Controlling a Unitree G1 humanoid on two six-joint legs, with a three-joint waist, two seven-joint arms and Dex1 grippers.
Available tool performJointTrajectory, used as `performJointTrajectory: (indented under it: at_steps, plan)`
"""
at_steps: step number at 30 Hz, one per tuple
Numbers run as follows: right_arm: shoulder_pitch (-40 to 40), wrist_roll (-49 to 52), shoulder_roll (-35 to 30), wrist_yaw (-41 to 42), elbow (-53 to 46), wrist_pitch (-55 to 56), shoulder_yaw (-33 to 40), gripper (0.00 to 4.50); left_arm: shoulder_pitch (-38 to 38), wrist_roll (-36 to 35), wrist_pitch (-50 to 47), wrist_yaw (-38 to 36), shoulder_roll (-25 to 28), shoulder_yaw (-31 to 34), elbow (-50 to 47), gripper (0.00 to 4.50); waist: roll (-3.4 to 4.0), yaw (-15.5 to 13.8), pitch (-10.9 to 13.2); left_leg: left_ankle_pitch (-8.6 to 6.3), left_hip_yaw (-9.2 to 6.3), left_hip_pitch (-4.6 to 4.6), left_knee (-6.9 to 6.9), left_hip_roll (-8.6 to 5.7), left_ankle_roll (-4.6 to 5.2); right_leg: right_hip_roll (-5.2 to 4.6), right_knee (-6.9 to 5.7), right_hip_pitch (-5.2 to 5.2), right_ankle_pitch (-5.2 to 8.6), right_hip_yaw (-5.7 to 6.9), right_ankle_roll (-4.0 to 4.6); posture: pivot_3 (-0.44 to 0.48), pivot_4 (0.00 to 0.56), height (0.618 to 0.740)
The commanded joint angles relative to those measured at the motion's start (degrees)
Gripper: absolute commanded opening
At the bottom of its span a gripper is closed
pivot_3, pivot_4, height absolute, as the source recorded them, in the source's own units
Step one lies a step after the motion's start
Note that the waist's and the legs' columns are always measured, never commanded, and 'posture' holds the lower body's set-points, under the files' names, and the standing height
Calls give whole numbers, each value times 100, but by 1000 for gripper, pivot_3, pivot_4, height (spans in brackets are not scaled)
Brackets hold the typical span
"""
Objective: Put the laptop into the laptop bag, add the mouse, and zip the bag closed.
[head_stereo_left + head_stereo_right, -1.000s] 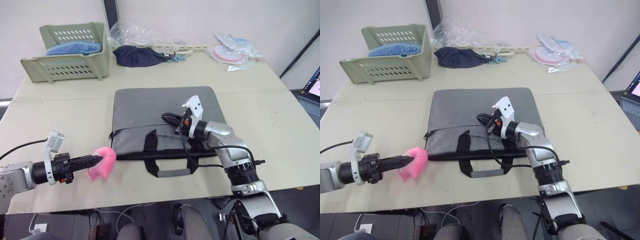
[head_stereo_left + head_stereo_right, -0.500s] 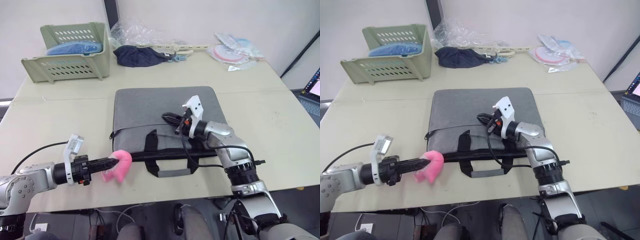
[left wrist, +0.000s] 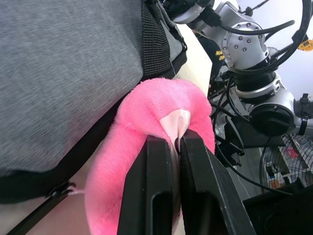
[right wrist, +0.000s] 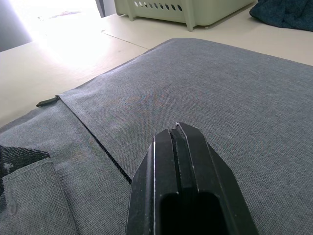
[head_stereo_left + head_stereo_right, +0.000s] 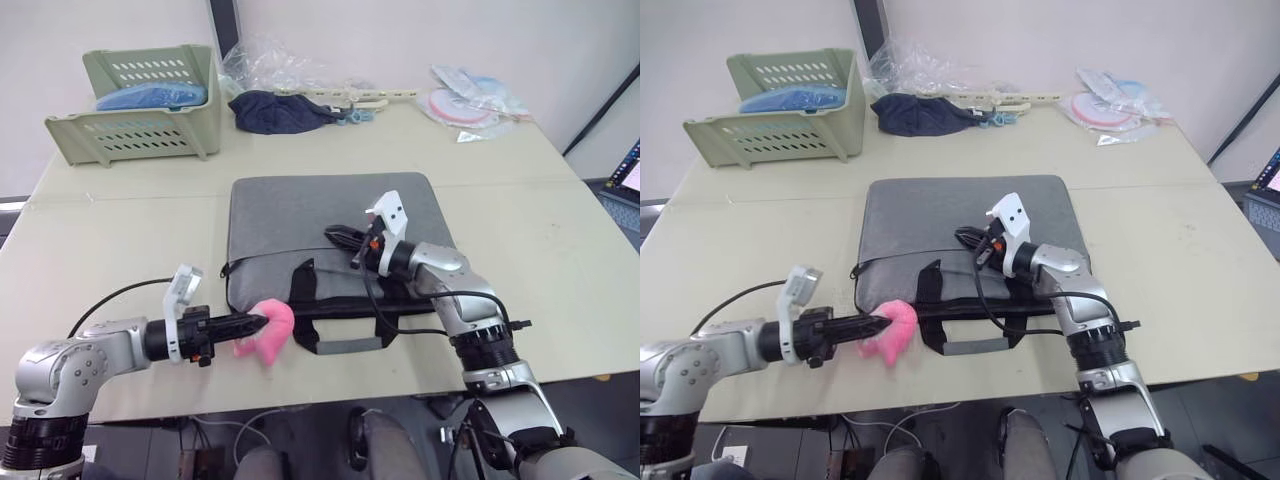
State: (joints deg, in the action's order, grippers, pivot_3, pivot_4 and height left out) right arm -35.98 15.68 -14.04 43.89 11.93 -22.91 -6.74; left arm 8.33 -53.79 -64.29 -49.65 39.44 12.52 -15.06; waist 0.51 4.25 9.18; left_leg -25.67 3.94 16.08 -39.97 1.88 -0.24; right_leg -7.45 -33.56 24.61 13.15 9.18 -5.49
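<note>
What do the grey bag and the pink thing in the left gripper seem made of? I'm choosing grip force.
The laptop bag looks like woven grey fabric, matte, its weave visible. The pink plush looks like soft fuzzy pile, dented where the left gripper pinches it.

Head stereo pair down over the table [image 5: 120, 230]; wrist views close on the laptop bag [image 4: 205, 93].

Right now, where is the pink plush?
The pink plush is pinched in the left gripper at the table's near edge, touching the grey bag's front-left corner beside its black handles.
</note>
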Motion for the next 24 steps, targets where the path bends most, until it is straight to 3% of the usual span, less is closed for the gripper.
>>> performJointTrajectory:
  at_steps: [1, 24]
  plan:
    - [307, -269, -5, -76, 521, -285, -280, 0, 120, -133, -3, -76, -67, -198, -118, 34, 1, 3, 1, 0, 0, 0, 0, 0, 0, 0, 0, 0, 0, 0, 0, 0, 150, 740]
    - [278, -319, 34, -95, 541, -235, -259, 0, 992, 80, 243, -246, -600, -1555, -457, 34, 20, -91, -4, 0, 0, 0, -6, 0, 0, 1, 7, -3, 0, -7, 0, 0, 150, 740]
